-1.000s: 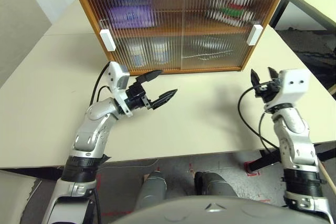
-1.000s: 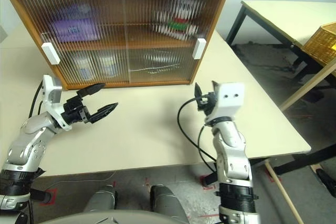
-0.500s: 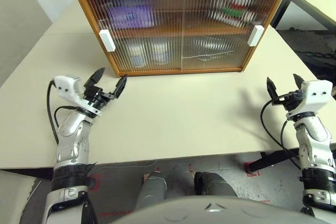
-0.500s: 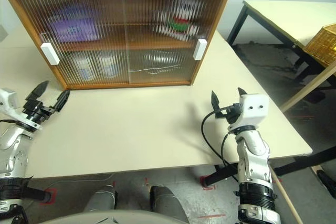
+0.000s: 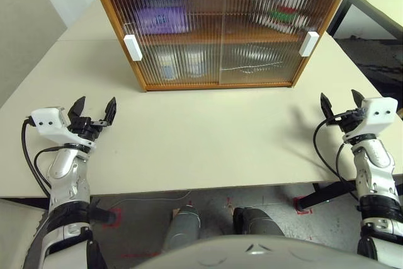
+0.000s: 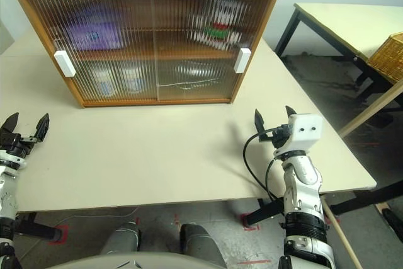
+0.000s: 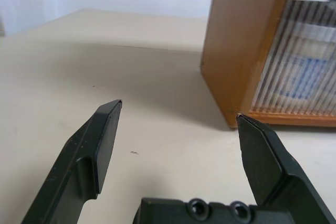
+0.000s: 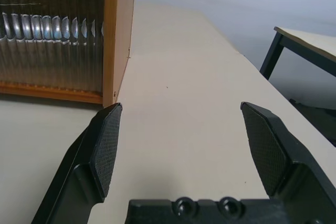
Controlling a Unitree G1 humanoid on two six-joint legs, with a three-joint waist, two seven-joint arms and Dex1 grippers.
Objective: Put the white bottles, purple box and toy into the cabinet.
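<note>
- the cabinet [image 5: 220, 26] stands at the far middle of the table [image 5: 214, 137], both ribbed doors slid shut; behind them the purple box [image 5: 158, 19] sits upper left, the white bottles [image 5: 179, 66] lower left, the toy [image 5: 281, 8] upper right
- the task looks done, so the remaining risk is a stray arm swing knocking a door or handle [image 5: 132, 48]
- the left gripper [image 5: 94, 111] and right gripper [image 5: 340, 103] hang well apart near the table's side edges, fingers spread wide, both empty

Head cameras look down over the table [image 5: 208, 130]; wrist cameras skim it, sharing the cabinet [image 5: 220, 26].
</note>
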